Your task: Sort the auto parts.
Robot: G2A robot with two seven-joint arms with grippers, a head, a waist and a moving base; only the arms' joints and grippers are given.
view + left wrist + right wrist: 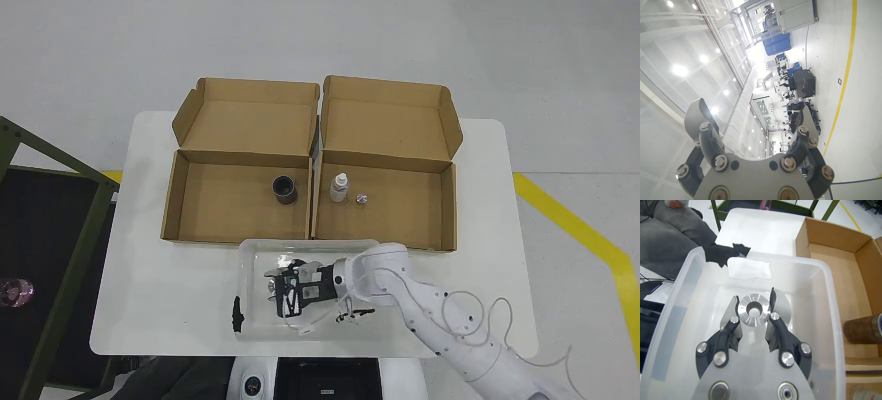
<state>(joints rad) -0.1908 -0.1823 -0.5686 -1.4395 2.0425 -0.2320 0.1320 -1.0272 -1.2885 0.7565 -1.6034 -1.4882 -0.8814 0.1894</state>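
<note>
A silver metal disc with a round centre hole sits low inside the clear plastic bin. My right gripper is shut on the disc, one pad against each side. From above, that gripper is inside the bin near the table's front edge. My left gripper points out across the room, open, with nothing between its fingers.
Two open cardboard boxes stand behind the bin. The left box holds a dark brown cylinder. The right box holds a white bottle and a small part. Black torn tape hangs on the bin's left rim.
</note>
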